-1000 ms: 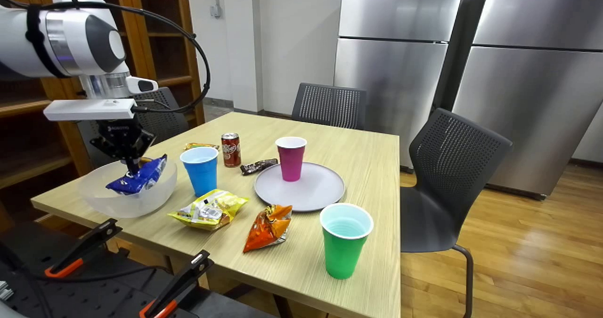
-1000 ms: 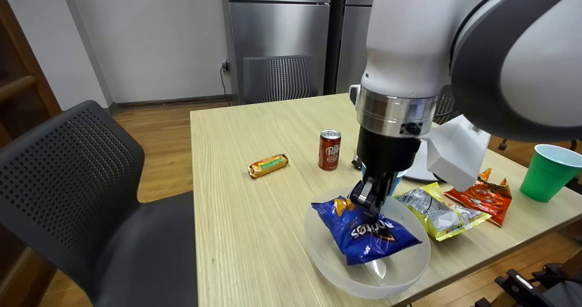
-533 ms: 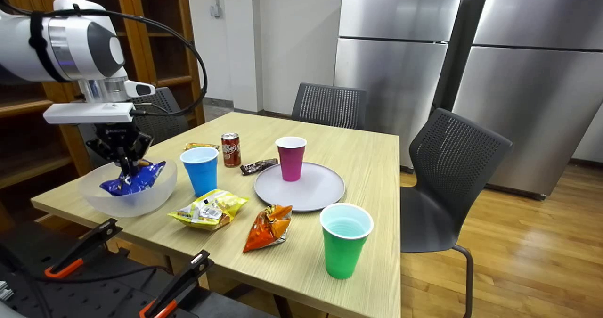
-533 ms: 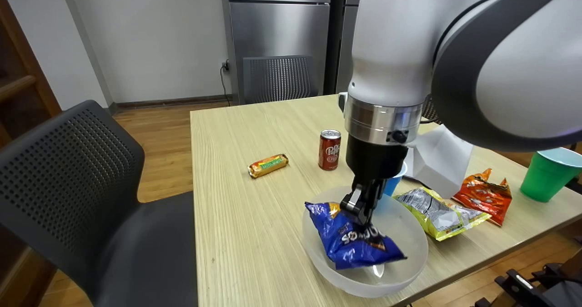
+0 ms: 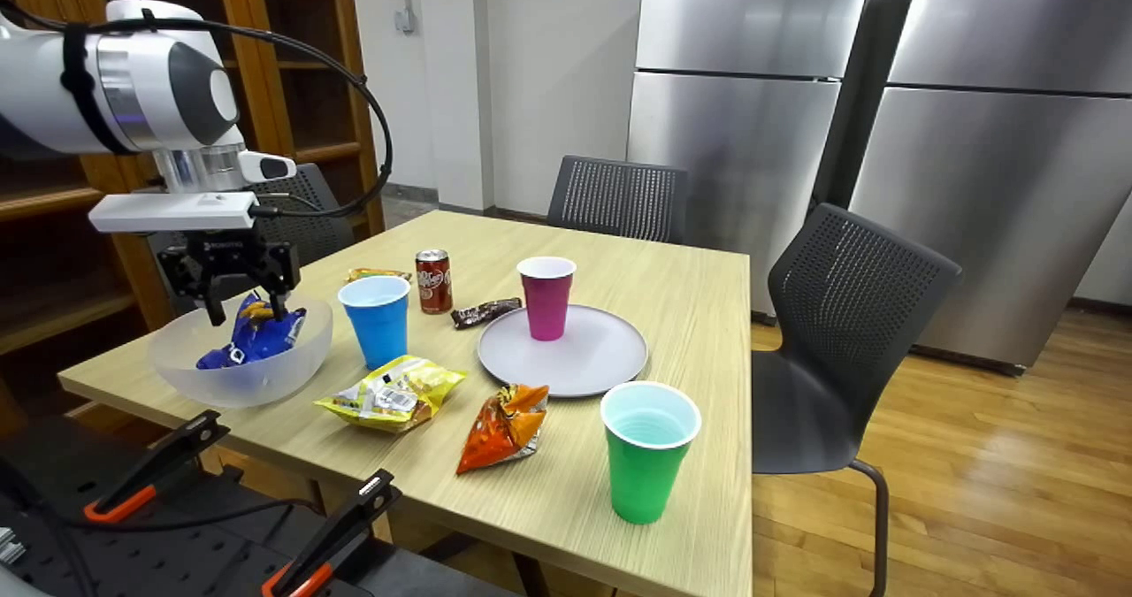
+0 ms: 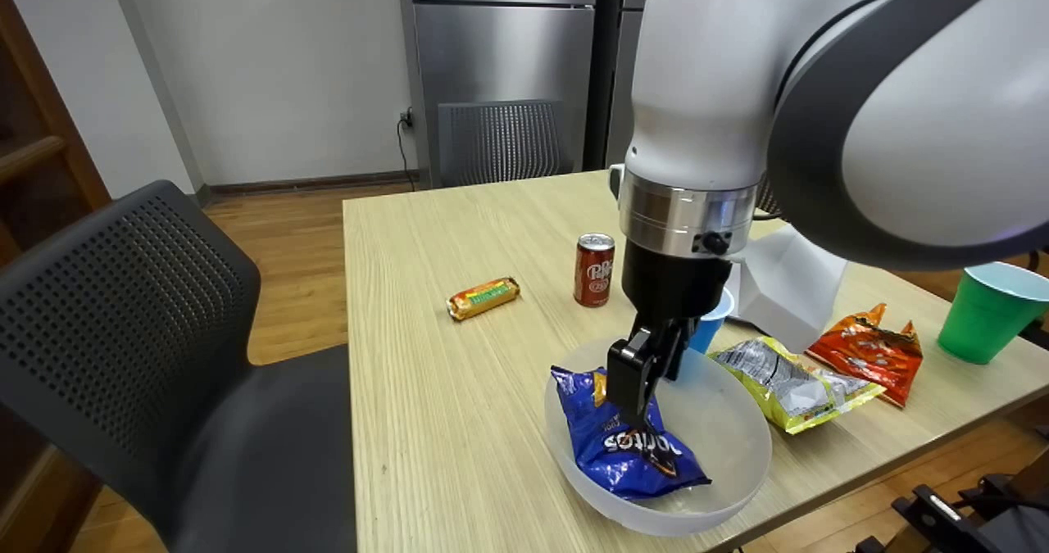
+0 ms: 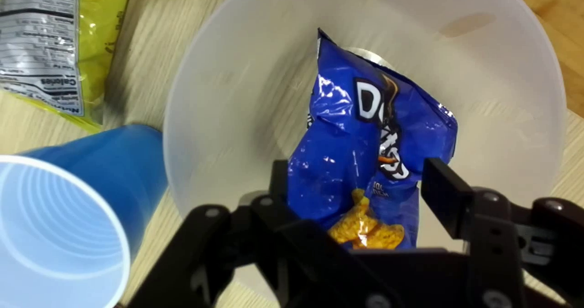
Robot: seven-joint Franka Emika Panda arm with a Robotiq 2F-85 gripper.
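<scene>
Claw [image 7: 358, 185] spread wide and empty astride it, the blue chip bag [image 7: 346, 139] rests inside the bowl [image 7: 228, 93], likely cradled by its curved wall, blue cup [image 7: 84, 214] near the wrist view's eight o'clock.

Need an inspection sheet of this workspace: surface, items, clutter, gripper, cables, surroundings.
Surface: light wood-grain table.
Items: blue Doritos bag, lying inside translucent bowl.
Clutter: blue cup, green cup, pink cup on gray plate, yellow snack bag, orange snack bag, Dr Pepper can, brown wrapped bar, gold wrapped bar.
Gripper: open over the bowl, fingers apart; contact with the bag cannot be told.
Cables: black cable loops alongside the arm.
Surroundings: dark mesh-backed chairs, stainless refrigerators, wooden cabinet.
</scene>
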